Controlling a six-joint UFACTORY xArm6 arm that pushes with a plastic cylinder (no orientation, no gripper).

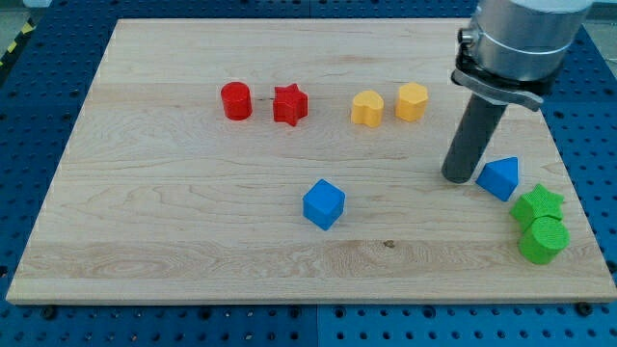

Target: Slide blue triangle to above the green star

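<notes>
Blue triangle (499,178) sits at the view's right, just above-left of green star (538,203), fully visible. Our arm body is cropped at the view's top. Rod stands upright, my tip (460,178) just left of the triangle, contact unclear, grasping nothing.

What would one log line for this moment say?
tip: just left of blue triangle | triangle: up-left of green star, close | goal: not yet above star

The desk (193,222) is pale, matt wood with visible grain. The blue triangle (499,178) and green star (537,203) look like smooth matt plastic. The rod (474,135) is dark and matt.
</notes>
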